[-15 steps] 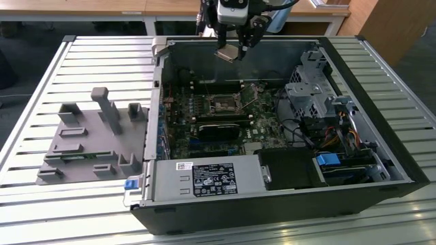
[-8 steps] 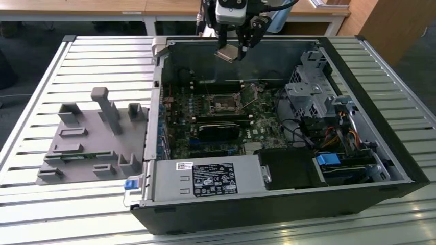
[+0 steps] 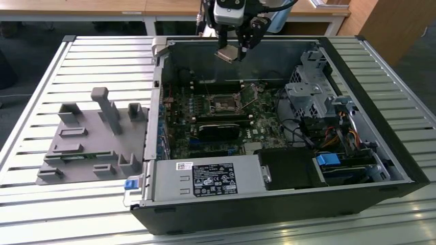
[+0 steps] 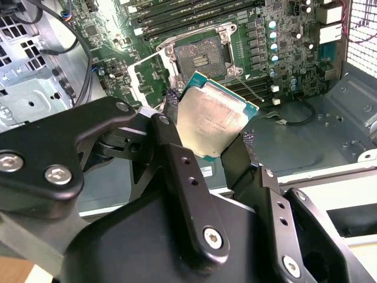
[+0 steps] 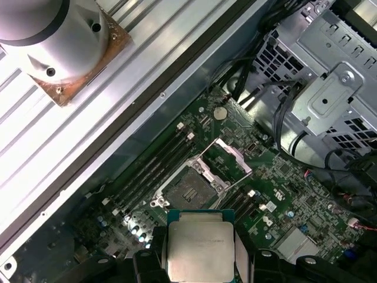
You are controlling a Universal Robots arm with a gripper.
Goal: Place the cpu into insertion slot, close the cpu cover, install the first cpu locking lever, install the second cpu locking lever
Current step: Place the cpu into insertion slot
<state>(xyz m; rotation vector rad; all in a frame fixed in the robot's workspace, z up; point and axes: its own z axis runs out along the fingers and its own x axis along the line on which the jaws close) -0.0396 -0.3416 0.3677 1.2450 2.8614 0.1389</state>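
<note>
slatted metal table (image 3: pixel 41 66), gripper (image 3: pixel 235 49) clasping flat square silvery cpu (image 4: pixel 215 121)

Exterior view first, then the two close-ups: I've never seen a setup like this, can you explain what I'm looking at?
The exterior view is from a camera standing off the machine. It shows a robot arm reaching down over an open computer case that lies on a slatted metal table. Beside the case, on that view's left, sits a grey holder block. The two wrist views come from cameras riding on the arm, looking past its tool. The tool is clamped on the cpu, a small silvery square chip, held in the air above the green board. Below it the insertion slot is empty, and the cpu cover is swung open beside it.
</note>
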